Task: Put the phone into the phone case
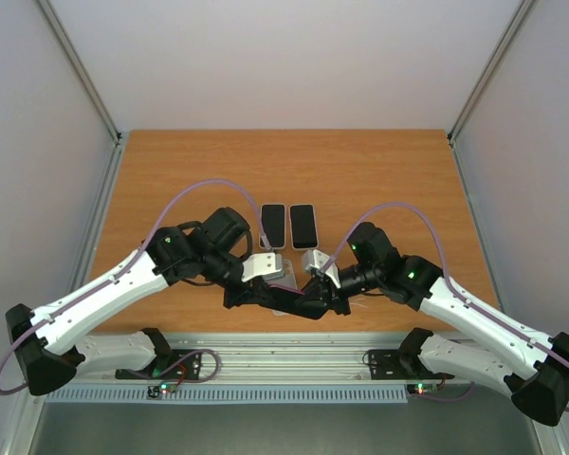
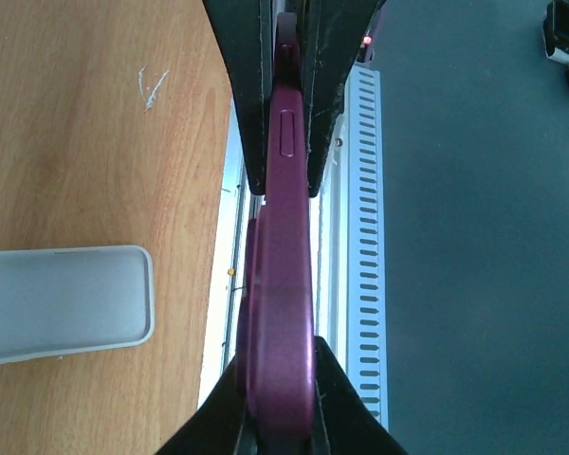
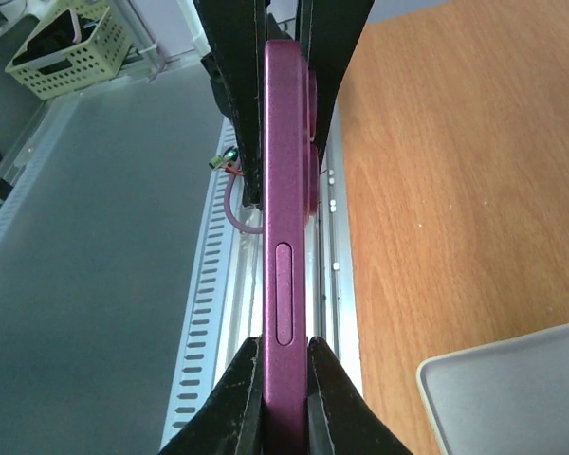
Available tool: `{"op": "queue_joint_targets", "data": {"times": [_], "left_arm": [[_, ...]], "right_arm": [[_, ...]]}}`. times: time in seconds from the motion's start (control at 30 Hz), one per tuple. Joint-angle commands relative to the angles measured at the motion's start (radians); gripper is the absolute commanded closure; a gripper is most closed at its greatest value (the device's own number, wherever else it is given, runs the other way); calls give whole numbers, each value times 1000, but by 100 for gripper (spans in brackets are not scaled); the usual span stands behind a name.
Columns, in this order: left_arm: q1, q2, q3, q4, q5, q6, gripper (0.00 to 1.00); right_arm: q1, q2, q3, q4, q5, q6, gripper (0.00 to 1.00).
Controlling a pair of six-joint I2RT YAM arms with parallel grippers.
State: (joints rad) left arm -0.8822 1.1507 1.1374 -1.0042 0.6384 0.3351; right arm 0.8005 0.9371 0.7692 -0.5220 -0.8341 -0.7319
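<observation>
Both grippers are pinching a maroon phone edge-on over the table's near edge.

The phone is hanging at centre, clear of the table (image 1: 171, 171), with its side button showing. The left gripper (image 2: 277, 379) is clamping one end and the right gripper (image 3: 284, 360) is clamping the other. A grey case (image 2: 66, 303) is lying flat nearby, and two black phones (image 1: 273, 226) (image 1: 304, 226) are resting side by side just beyond the arms.

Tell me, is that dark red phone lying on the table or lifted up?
Lifted: the left gripper pinches one end of the dark red phone, the right gripper the other, above the table's near edge.
</observation>
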Motion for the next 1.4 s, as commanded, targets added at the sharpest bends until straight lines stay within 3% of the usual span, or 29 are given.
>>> {"op": "queue_joint_targets", "data": {"times": [0.0,0.1,0.27,0.43,0.6,0.73,0.93,1.1,1.37], "left_arm": [[15,-38,-8,48,-60,-14,100],[15,-54,-16,65,-102,-25,92],[15,-91,-26,110,-203,-64,51],[15,-135,-13,173,-338,-119,24],[15,-177,-1,246,-565,-284,1],[15,-241,-62,319,-733,-493,1],[15,-363,-209,390,-872,-724,1],[15,-416,-352,475,-903,-860,1],[15,-374,-530,626,-860,-1021,1]], "right_arm": [[9,-3,39,-14,-41,5,99],[10,-3,42,-7,3,33,99],[10,-1,45,16,79,107,99],[10,-12,44,83,144,203,99],[13,24,36,195,205,377,99],[60,85,21,259,331,481,99],[99,213,21,328,474,648,99],[134,279,-19,431,588,773,99],[172,295,-156,585,764,946,99]]}}
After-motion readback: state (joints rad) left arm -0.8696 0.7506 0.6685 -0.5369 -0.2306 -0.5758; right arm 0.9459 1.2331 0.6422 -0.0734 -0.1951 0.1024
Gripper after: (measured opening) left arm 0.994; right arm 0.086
